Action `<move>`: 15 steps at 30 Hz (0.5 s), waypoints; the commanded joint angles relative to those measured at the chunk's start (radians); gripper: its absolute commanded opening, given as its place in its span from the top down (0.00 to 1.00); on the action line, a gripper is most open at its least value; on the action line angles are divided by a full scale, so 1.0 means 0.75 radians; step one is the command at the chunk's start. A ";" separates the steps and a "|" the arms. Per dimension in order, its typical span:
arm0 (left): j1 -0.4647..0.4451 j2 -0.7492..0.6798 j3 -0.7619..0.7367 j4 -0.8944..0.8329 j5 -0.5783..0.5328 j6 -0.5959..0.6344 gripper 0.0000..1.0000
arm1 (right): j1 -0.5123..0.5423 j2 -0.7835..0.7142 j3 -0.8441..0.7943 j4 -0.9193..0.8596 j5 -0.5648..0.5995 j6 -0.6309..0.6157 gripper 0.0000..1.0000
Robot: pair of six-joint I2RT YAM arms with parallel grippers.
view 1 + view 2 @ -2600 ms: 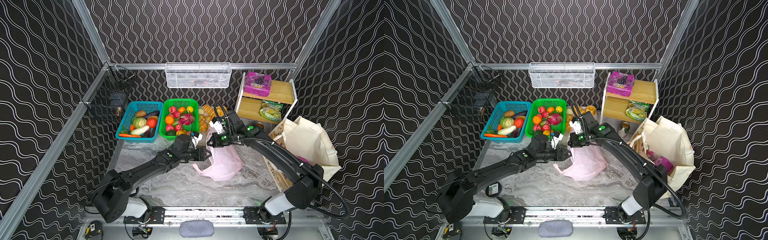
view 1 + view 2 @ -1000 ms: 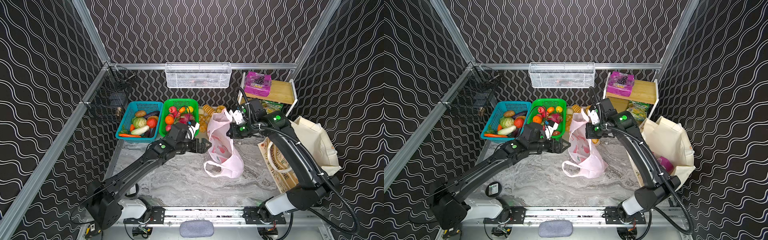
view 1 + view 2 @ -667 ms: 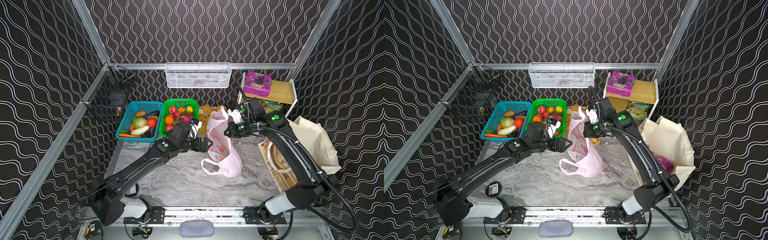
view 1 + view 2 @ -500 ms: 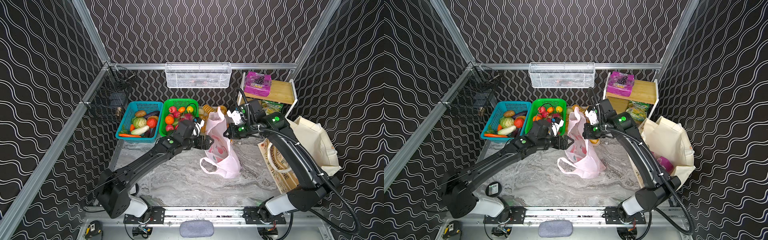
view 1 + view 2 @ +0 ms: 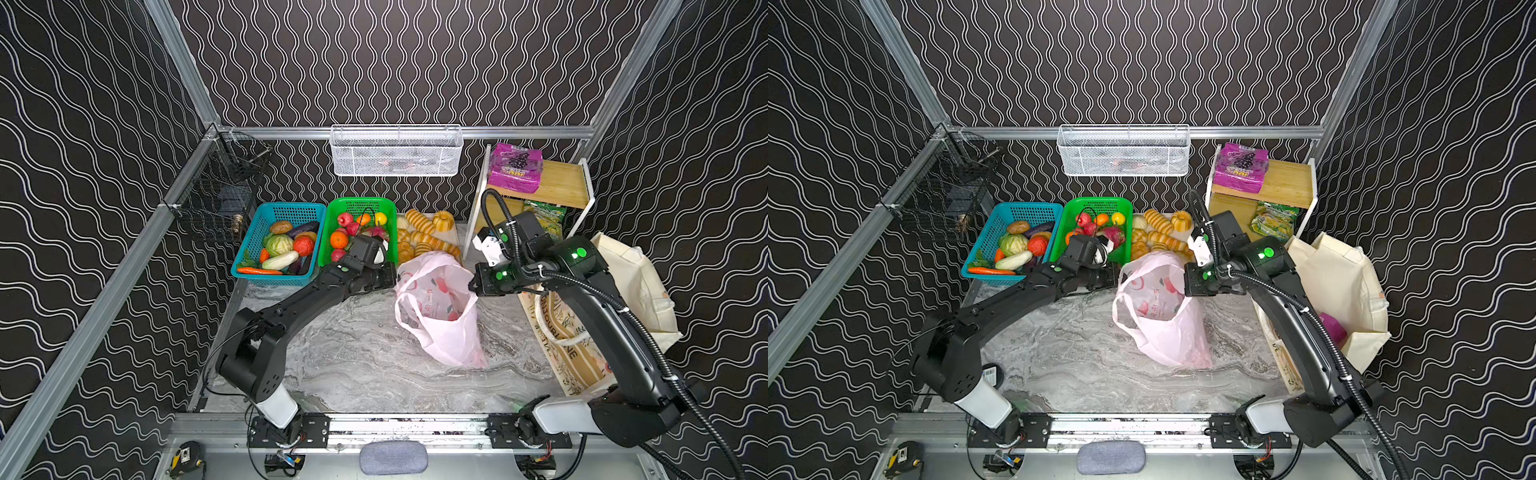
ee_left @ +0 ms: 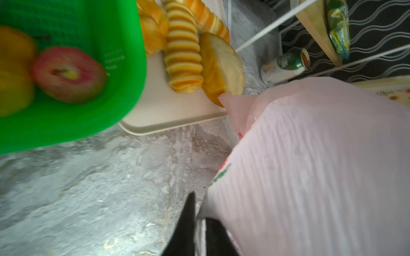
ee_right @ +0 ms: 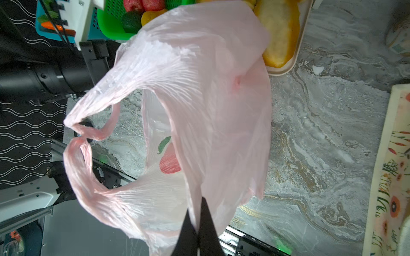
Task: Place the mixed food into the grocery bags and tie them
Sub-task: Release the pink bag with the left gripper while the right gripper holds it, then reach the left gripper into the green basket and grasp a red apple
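Within black wavy-patterned walls, a marble tabletop point(image 5: 353, 374) is seen. A cream tote point(image 5: 631, 282) is slumped at the right. In the middle, the pink plastic bag point(image 5: 440, 332) is held up at 2 rims: the right gripper point(image 7: 198, 212) is pinched together on film, and the left gripper point(image 6: 197, 215) is nipped on the left edge. The film is judged light, limp and slippery, best taken by its bunched handle loops point(image 7: 88, 133).

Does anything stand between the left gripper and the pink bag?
Nothing visible does. The left gripper is at the left rim of the pink bag, and its wrist view shows film pinched between the fingers. The right gripper is shut on the opposite rim.
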 commanded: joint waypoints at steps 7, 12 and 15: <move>-0.014 -0.113 -0.008 -0.159 0.052 0.142 0.18 | -0.024 0.217 -0.083 0.197 0.057 0.021 1.00; 0.026 -0.332 -0.150 -0.270 -0.113 0.189 0.03 | -0.032 0.300 -0.061 0.300 -0.029 0.029 1.00; 0.069 -0.421 -0.158 -0.361 -0.223 0.253 0.01 | -0.033 0.319 -0.057 0.330 -0.062 0.031 1.00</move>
